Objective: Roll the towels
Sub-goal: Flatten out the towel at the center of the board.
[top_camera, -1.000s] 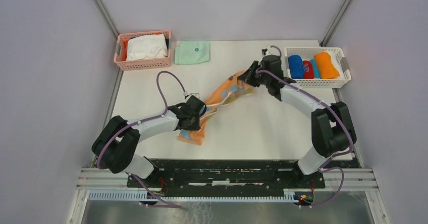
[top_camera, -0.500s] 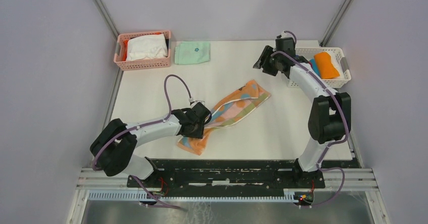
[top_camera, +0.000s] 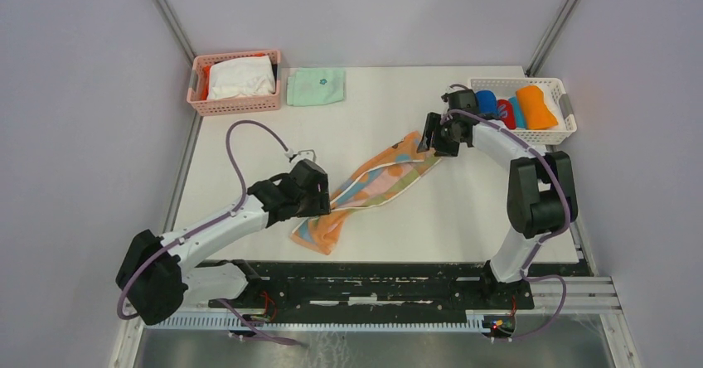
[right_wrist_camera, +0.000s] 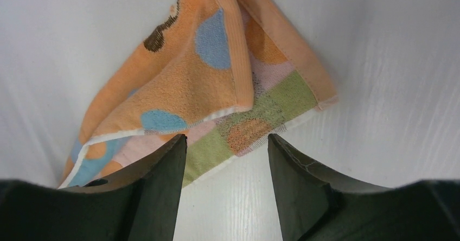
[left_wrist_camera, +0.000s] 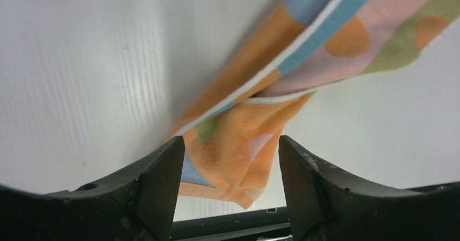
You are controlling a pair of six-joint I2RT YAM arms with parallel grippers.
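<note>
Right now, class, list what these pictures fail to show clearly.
- Top view: the white cloth covers most of an orange item in the pink basket.
- Top view: the mint cloth has a motif too small to read.
- Left wrist view: the patterned towel runs off the top edge.

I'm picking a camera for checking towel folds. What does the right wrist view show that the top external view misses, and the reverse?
Only the right wrist view: the folded-over corner of the patterned towel and its terry texture. Only the top external view: the towel's whole length, the left hand by its near end, the pink basket, mint-green cloth, and white basket of rolled towels. Both: the open right hand at the towel's far end on the table.
</note>
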